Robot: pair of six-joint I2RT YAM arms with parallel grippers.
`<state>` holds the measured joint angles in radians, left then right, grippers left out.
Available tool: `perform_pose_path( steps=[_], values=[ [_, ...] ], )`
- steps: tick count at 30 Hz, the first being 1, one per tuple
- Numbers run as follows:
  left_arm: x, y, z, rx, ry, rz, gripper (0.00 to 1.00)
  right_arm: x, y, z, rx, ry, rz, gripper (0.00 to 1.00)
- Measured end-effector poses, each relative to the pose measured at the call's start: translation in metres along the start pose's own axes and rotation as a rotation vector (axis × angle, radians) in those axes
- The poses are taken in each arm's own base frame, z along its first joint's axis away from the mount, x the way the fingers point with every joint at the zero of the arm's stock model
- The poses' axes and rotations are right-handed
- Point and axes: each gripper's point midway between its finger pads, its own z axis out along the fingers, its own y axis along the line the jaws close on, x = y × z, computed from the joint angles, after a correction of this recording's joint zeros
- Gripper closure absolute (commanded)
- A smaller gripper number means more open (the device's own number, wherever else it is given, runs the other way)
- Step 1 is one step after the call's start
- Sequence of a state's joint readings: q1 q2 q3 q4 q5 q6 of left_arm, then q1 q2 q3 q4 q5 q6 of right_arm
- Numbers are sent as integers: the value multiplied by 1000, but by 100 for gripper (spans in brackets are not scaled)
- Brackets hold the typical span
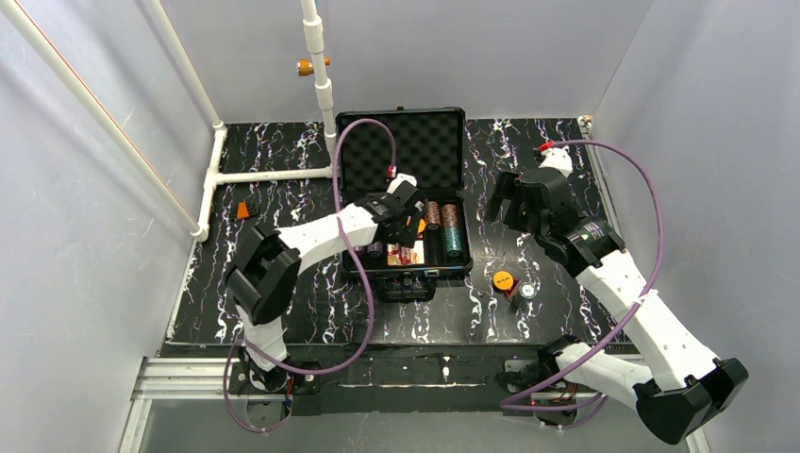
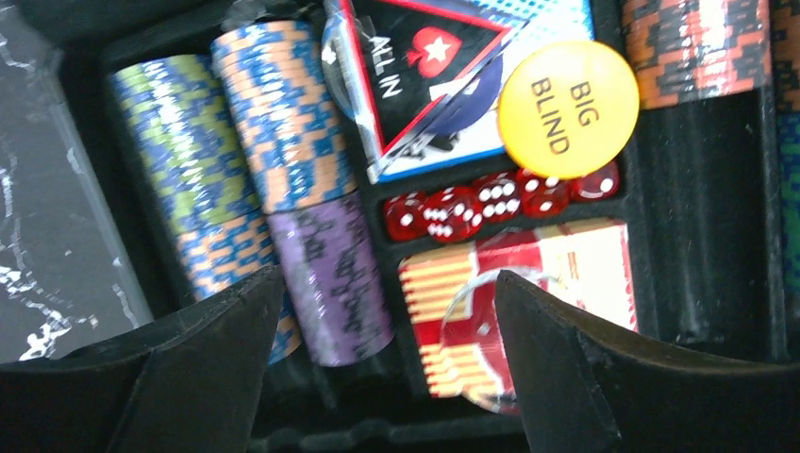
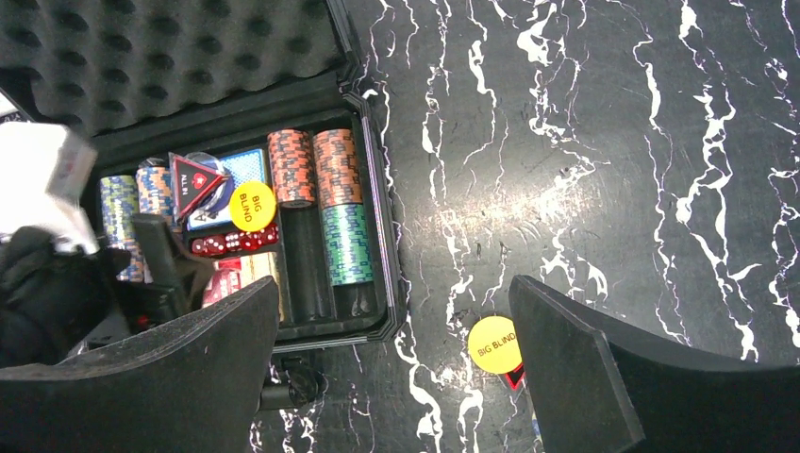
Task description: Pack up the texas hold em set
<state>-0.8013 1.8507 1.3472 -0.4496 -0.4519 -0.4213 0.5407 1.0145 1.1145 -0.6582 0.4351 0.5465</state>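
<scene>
The black hard case (image 1: 406,274) lies open at the table's centre, its egg-crate foam lid (image 1: 415,142) folded back. My left gripper (image 1: 406,222) hovers open over the tray's left part. In the left wrist view it (image 2: 387,349) is above chip rows (image 2: 283,123), red dice (image 2: 500,203), a yellow BIG BLIND disc (image 2: 568,109) and a red card deck (image 2: 566,274). A clear disc (image 2: 472,330) lies on the deck beside my right finger (image 2: 585,377). My right gripper (image 1: 514,203) is open and empty right of the case. An orange disc (image 1: 503,280) and a clear disc (image 1: 526,293) lie on the table.
A white pipe frame (image 1: 274,175) runs along the back left. A small orange block (image 1: 243,209) lies left of the case. In the right wrist view the loose BIG BLIND disc (image 3: 494,344) lies on the marbled tabletop (image 3: 585,142) by the case's corner (image 3: 391,321).
</scene>
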Motion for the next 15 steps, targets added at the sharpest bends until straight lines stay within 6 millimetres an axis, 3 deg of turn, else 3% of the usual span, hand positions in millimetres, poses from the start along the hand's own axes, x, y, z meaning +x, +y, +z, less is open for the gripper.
perform_pose_path(
  steps=[5,11,15],
  values=[
    [0,22,-30,7,-53,19,2,5,-3,0,13,20,-9,2],
    [-5,56,-73,5,-158,51,2,14,-8,1,34,57,-24,2],
    [-8,84,-91,-23,-214,59,2,23,-9,3,38,92,-29,2]
  ],
)
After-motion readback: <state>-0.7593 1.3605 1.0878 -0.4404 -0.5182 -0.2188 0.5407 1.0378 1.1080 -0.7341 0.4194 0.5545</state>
